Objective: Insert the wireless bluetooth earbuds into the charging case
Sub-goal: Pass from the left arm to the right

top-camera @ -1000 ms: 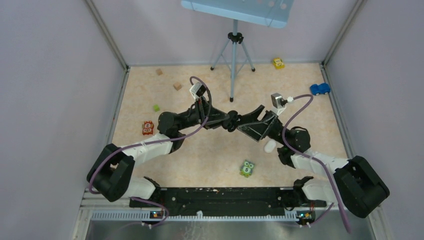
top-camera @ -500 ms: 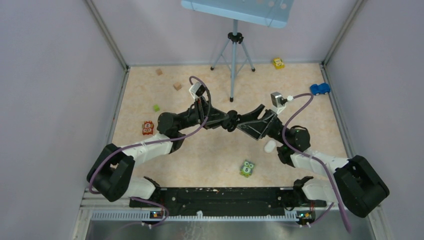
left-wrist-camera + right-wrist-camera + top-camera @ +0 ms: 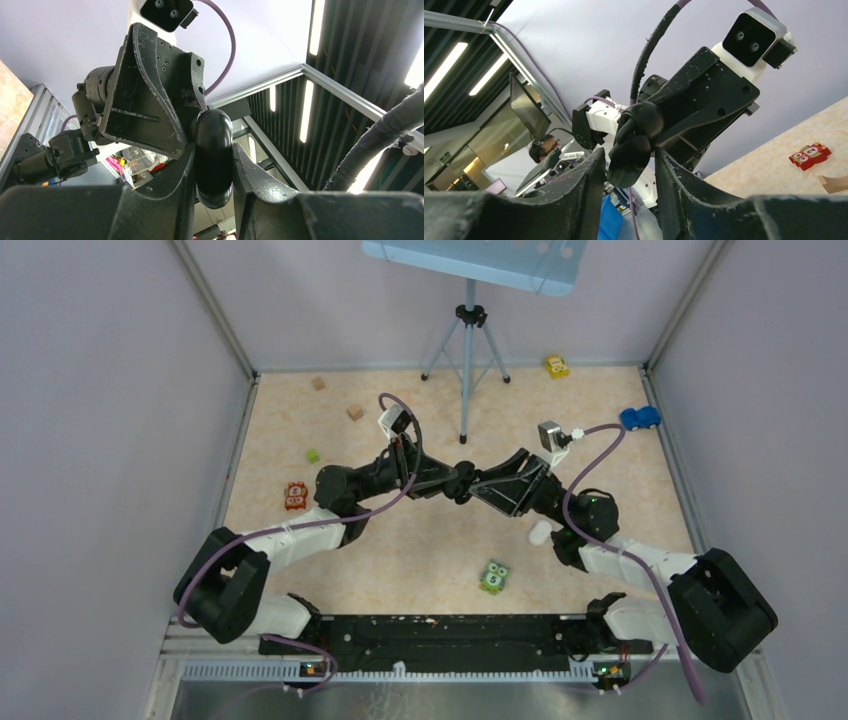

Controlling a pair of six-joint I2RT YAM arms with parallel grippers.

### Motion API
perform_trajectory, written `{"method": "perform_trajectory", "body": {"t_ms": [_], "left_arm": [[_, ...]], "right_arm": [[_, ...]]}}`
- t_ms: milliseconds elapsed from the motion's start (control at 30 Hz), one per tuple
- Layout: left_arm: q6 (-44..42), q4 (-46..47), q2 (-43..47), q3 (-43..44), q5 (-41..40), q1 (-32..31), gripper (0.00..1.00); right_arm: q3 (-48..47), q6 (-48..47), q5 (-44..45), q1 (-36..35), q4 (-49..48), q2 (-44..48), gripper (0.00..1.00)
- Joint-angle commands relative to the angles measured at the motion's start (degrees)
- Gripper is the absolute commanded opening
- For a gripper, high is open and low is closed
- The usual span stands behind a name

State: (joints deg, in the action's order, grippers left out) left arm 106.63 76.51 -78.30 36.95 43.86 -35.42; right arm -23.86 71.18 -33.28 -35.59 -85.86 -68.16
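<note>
Judging by its look, the black charging case (image 3: pixel 213 157) is a light, hard, glossy pebble. It is rounded all over, so it is apt to squirm out of a pinch. The safest hold is probably across its broad faces near the middle, leaving the lid seam free and sparing the hinge any hard squeeze. It hangs in the air above the tabletop (image 3: pixel 400 560), just where the two sets of jaws meet. The left jaws are clamped on its near end, both inner faces pressed against it. The right jaws straddle its other end closely, and I cannot tell whether they press on it or only flank it. From the right wrist the case shows as two rounded lobes, which may mean that lid and base are parted. Its inside faces away in every view, so what it holds is hidden. The wireless bluetooth earbuds I cannot find anywhere. Being tiny, smooth and nearly weightless, they would likely need a light pinch at the very tips of the jaws. Below and behind the right jaws a white case (image 3: pixel 540 532) lies on the tabletop, too small to tell whether it is open or filled. Well below both jaws, toward the arm bases, stands a green owl figure (image 3: pixel 493 577).
</note>
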Motion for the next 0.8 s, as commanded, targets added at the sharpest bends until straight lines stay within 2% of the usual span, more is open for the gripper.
{"method": "perform_trajectory", "body": {"t_ms": [0,367,467,767], "left_arm": [[0.5,4.2,0.5,0.0,-0.7,-0.4,0.0],[0.6,4.9,0.2,-0.8,-1.3,-0.4,0.0],[0.6,5.1,0.0,-0.7,-1.3,-0.4,0.0],[2.1,6.0,0.4,-0.9,-2.8,-0.4,0.0]], "right_arm": [[-1.5,-0.4,-0.1,-0.9,-13.1,0.0,0.39],[-1.0,0.1,-0.3,-1.0,-13.0,0.5,0.28],[-1.0,0.4,-0.1,-1.0,-13.0,0.5,0.38],[0.0,-0.8,-0.5,-1.1,-13.0,2.1,0.53]]}}
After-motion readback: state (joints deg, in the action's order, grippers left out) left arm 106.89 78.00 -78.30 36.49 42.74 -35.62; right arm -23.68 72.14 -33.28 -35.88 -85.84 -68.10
